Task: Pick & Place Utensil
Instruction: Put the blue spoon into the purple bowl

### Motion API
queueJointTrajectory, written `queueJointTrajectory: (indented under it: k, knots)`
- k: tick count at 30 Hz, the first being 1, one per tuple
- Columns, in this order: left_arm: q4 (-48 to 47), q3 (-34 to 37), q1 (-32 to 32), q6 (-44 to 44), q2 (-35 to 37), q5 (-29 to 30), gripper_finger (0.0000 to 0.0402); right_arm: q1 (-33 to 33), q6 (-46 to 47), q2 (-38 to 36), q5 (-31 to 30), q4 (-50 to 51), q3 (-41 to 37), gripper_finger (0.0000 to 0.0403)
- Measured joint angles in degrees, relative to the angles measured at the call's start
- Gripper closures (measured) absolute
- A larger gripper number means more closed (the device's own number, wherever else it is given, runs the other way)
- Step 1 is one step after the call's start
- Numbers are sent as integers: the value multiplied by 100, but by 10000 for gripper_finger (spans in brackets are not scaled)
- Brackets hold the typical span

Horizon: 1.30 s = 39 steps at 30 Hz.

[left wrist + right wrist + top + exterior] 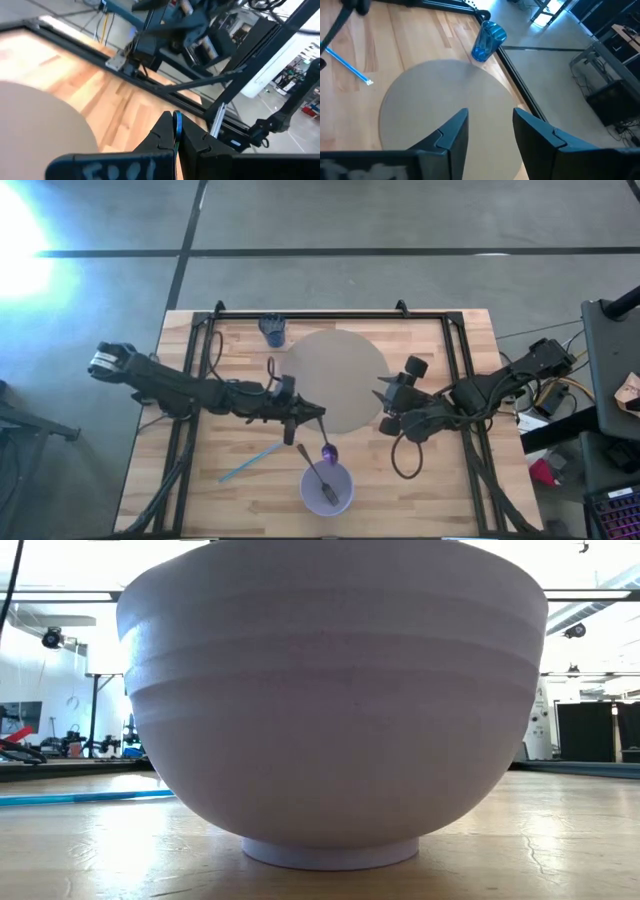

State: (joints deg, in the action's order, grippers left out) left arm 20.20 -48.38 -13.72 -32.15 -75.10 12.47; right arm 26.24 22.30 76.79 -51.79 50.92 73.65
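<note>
My left gripper [297,416] is near the table's middle, shut on a dark-handled spoon whose purple bowl end [328,450] points at the lavender bowl [327,488]. The bowl stands on its foot ring [330,852] at the near edge, with a fork [320,478] lying in it. My right gripper [384,406] is open and empty over the right rim of the round tan mat [338,378]. In the right wrist view its fingers [454,131] stand apart above the mat [435,100]. My left gripper pinches the spoon's handle [177,126] between its two fingers, near the handle's free end [304,417]. The thin handle shows edge-on between the fingertips. The spoon reaches out from the fingers toward the near edge, its purple end close to the bowl's far rim.
A blue cup [272,330] stands at the mat's far-left side, also seen as the cup [488,40] in the right wrist view. A thin blue stick [250,463] lies flat on the wood left of the bowl. A black frame [330,313] borders the table's far edge and sides.
</note>
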Motion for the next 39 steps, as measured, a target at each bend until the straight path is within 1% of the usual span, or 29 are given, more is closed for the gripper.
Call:
queueJointTrajectory:
  k: [4, 8, 16, 21, 32, 39]
  knots:
    - [296, 0, 0, -171, -208, -278, 401, 0, 11, 8, -1, 6, -19, 258]
    - [289, 0, 0, -333, -359, -372, 401, 0, 18, 9, -2, -3, -43, 259]
    - [338, 0, -9, -586, -747, -611, 401, 0, 22, 9, -3, -11, -87, 250]
    - [581, -3, -15, -686, -935, -750, 401, 0, 22, 9, -4, -16, -98, 254]
    - [577, -4, -17, -738, -1283, -823, 401, 0, 22, 9, -7, -43, -171, 270]
    - [598, -4, -16, -811, -1382, -849, 401, 0, 22, 9, -7, -55, -184, 265]
